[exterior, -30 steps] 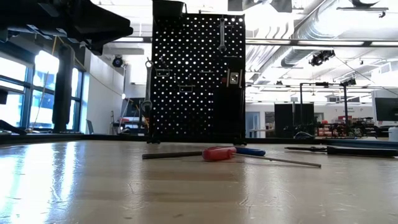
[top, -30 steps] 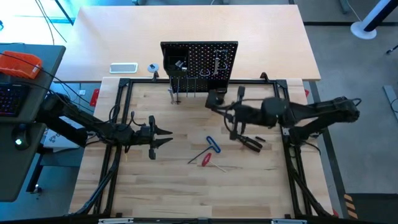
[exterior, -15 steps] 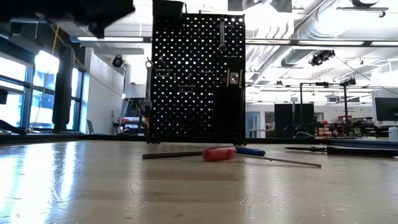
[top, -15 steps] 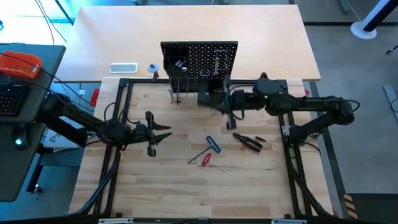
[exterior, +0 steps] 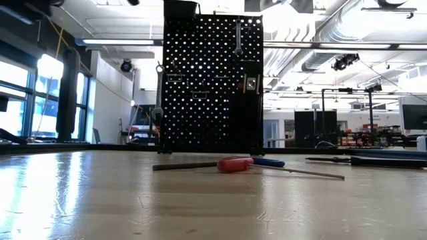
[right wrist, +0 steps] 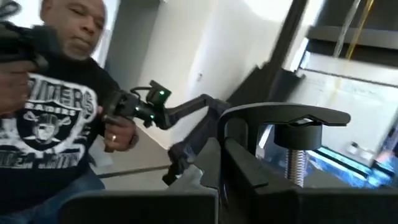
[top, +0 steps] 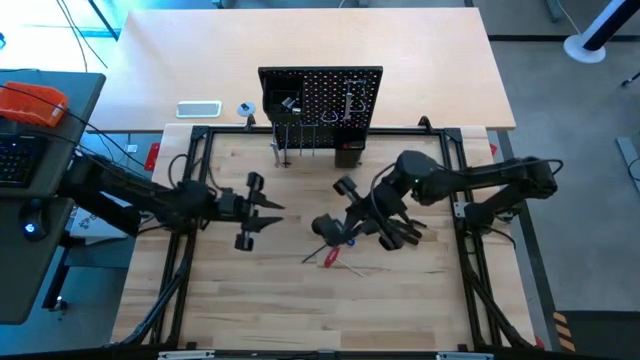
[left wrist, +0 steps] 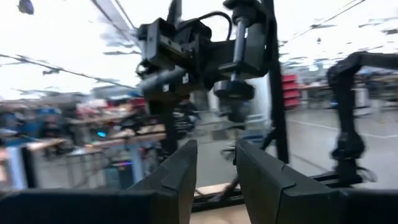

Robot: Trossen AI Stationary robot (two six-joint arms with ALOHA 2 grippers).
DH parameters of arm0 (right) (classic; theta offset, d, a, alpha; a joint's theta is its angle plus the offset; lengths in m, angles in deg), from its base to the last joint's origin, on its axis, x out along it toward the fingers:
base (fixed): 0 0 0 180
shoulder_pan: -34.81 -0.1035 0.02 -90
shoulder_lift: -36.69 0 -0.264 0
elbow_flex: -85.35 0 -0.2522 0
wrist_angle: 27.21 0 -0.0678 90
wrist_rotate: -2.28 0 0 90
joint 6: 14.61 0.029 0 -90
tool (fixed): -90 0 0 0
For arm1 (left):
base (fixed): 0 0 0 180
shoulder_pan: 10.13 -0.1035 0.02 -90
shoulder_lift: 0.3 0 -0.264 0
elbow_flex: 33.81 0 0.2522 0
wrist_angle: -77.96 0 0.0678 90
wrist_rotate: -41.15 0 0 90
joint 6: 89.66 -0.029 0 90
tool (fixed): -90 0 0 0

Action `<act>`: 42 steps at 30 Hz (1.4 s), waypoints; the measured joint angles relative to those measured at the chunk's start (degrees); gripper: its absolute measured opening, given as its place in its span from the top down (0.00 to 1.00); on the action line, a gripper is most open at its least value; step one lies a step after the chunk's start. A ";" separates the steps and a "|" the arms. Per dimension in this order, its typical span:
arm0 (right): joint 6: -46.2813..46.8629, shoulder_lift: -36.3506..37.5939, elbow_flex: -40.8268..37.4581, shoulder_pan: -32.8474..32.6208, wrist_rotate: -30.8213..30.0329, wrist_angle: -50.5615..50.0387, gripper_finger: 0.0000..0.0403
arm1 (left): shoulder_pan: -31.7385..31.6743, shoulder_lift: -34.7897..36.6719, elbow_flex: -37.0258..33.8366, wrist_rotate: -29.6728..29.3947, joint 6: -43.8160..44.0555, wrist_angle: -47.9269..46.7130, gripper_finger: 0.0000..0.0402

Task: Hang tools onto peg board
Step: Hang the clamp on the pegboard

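Blue-handled T hex key (top: 343,236) partly hidden under right pincer (top: 335,226); grip unclear.

Pale wood surface (top: 260,300), tall bright windows (exterior: 27,100), ceiling strip lights (exterior: 120,42), exposed silver ducts (exterior: 347,20), grey floor (top: 575,110)

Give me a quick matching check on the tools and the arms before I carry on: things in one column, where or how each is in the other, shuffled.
Things:
1. red-handled screwdriver
2. silver wrench
3. C-clamp
4. left tool

States:
A. hanging high on the peg board
B. open, empty, over the table's left half
C. lying flat on the table
D. fixed to the frame

Pairs: 1-C, 2-A, 3-D, 4-B
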State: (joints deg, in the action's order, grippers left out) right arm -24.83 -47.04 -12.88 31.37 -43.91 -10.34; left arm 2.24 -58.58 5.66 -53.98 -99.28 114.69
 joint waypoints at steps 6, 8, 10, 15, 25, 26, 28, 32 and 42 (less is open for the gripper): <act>1.43 -2.69 0.00 -1.04 0.89 4.36 1.00 | -1.98 -9.10 6.29 7.68 2.98 -0.17 0.62; 1.77 -3.26 0.00 -1.39 0.94 5.41 1.00 | -2.26 -10.79 7.91 7.88 3.16 -0.23 0.55; 1.83 -3.52 0.00 -1.88 0.90 5.64 1.00 | -2.74 -12.12 9.31 7.88 3.70 1.08 0.49; 4.17 -3.50 0.02 -2.80 3.44 5.88 1.00 | -4.59 -13.16 10.46 14.24 7.49 2.29 0.39; 3.62 -3.50 0.02 -7.51 4.50 -2.36 1.00 | -5.94 -13.14 10.44 24.74 10.80 -5.37 0.38; 3.30 -3.50 0.02 -7.82 4.22 -2.84 1.00 | -5.94 -13.14 10.44 25.27 10.45 -5.10 0.38; 2.42 -3.50 0.02 -8.28 2.98 -4.00 1.00 | -5.94 -13.13 10.44 26.47 10.15 -3.79 0.38; 2.42 -3.49 0.02 -8.41 2.15 -5.49 1.00 | -5.91 -13.11 10.44 26.72 10.02 -3.63 0.38; 2.23 -3.43 0.02 -8.41 1.46 -6.90 1.00 | -5.35 -15.41 10.44 27.25 10.00 -1.73 0.38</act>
State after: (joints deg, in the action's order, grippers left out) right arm -22.60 -50.47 -12.86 22.96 -42.45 -17.24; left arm -3.10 -73.99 16.09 -26.72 -89.28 112.95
